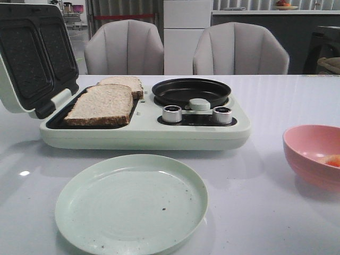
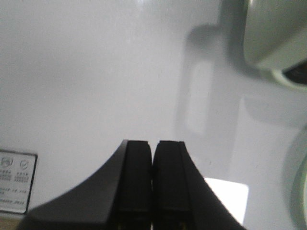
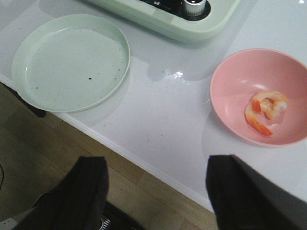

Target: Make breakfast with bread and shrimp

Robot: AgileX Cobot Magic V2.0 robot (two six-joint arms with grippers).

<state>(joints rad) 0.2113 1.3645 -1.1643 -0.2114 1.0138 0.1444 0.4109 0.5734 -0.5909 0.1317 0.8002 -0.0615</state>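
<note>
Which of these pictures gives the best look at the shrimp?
The right wrist view: it looks down into the pink bowl, showing the shrimp whole. The front view catches only an orange bit over the rim. The left wrist view shows none.

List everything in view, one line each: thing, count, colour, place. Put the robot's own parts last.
bread: two slices, pale beige with brown crusts, lying overlapped on the open sandwich plate at the left of the breakfast maker
breakfast maker: one, pale green, centre of the table, lid up at the left
pan: one, black, round, on the maker's right half
knobs: two, silver, on the maker's front
plate: one, pale green, nearest the camera, in front of the maker
bowl: one, pink, at the right of the table
shrimp: orange-pink and pale, in the bowl; count unclear
table: one, white
chairs: two, grey, behind the table
left end effector: black, nearly shut, over bare table
right end effector: black, open, over the table's near edge
</note>
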